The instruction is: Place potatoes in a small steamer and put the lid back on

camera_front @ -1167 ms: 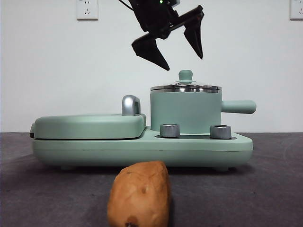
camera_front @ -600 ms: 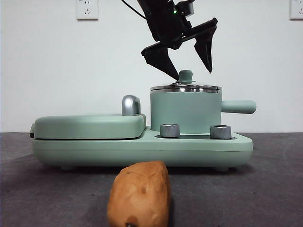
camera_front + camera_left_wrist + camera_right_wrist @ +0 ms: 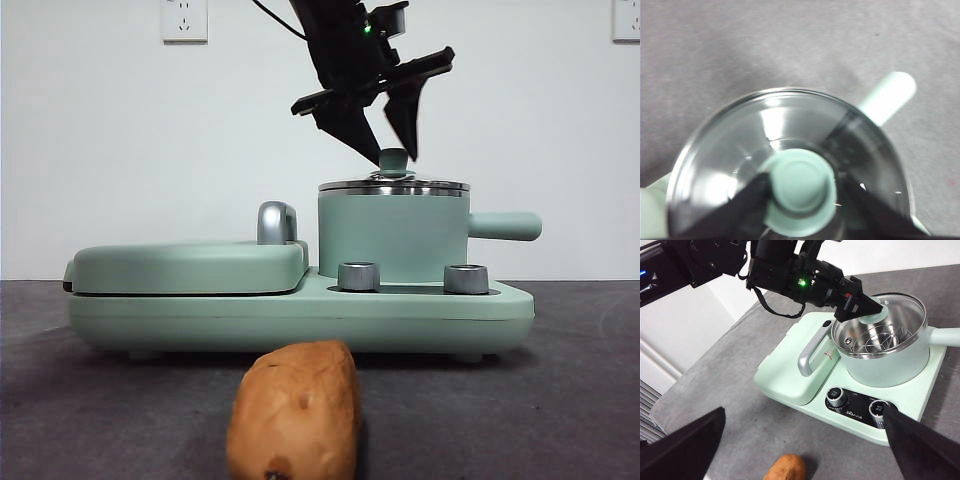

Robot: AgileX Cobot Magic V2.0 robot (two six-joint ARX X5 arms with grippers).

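Background: plain white wall with sockets, dark grey desk surface under everything.
Left gripper (image 3: 393, 140): down over the pot, jaws closing onto the lid knob (image 3: 801, 186), one jaw each side but not clamping it yet; not yet gripping the lid, lid not lifted as far as I can judge.
Lid (image 3: 790, 130): glass with steel rim, sits flat on the small steamer (image 3: 392, 238), closed; rack visible through the glass in the right wrist view.
Small steamer: mint pot with side handle (image 3: 505, 226), seated on the right part of the mint cooker base (image 3: 300, 315), next to the flat grill cover (image 3: 185, 266); two steel dials (image 3: 359, 276) in front of the pot.
Potato (image 3: 295, 410): lies on the desk near its front edge, well apart from the pot, in front of the cooker base, untouched.
Right gripper (image 3: 800, 450): waits high, away from the cooker, jaws spread wide, nothing in them.
Progress: early. Lid only being taken; nothing in the pot yet.
Left to do: lift lid off, set aside, pick potato, drop into steamer, refit lid.
Risk: small smooth knob, could slip or tilt when lifted.
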